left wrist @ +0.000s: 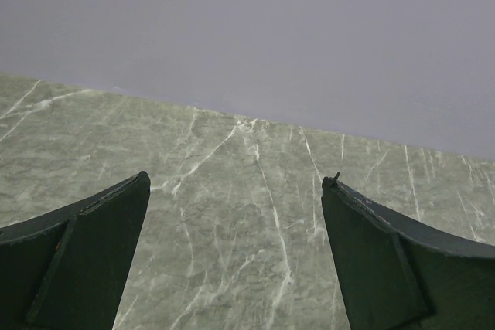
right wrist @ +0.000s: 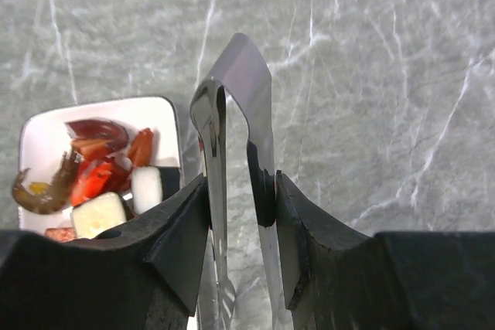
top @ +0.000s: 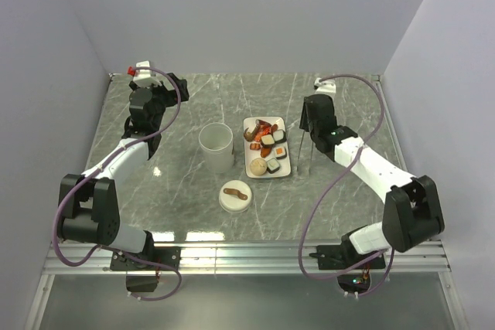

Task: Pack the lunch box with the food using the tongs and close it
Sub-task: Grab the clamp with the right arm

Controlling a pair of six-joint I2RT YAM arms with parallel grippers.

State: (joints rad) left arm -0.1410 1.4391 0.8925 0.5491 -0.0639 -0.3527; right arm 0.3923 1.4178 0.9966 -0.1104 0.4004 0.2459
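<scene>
The tall white lunch box point(top: 216, 147) stands open at mid-table, its round cream lid point(top: 234, 195) with a brown strap lying in front of it. The food point(top: 266, 144), red-orange bits, white-and-black blocks and a beige ball, lies on a white plate point(top: 250, 168) to the box's right; some of the food point(right wrist: 97, 171) shows in the right wrist view. The grey metal tongs point(right wrist: 236, 129) sit between my right gripper's point(right wrist: 241, 195) fingers, one finger against each arm. Their two tips point(top: 303, 166) hang beside the plate. My left gripper point(left wrist: 236, 191) is open over bare table at the far left.
Grey walls enclose the marble table point(top: 193, 106) at the back and sides. A metal rail point(top: 247, 251) runs along the near edge by the arm bases. The plate's corner point(right wrist: 166, 110) lies just left of the tongs.
</scene>
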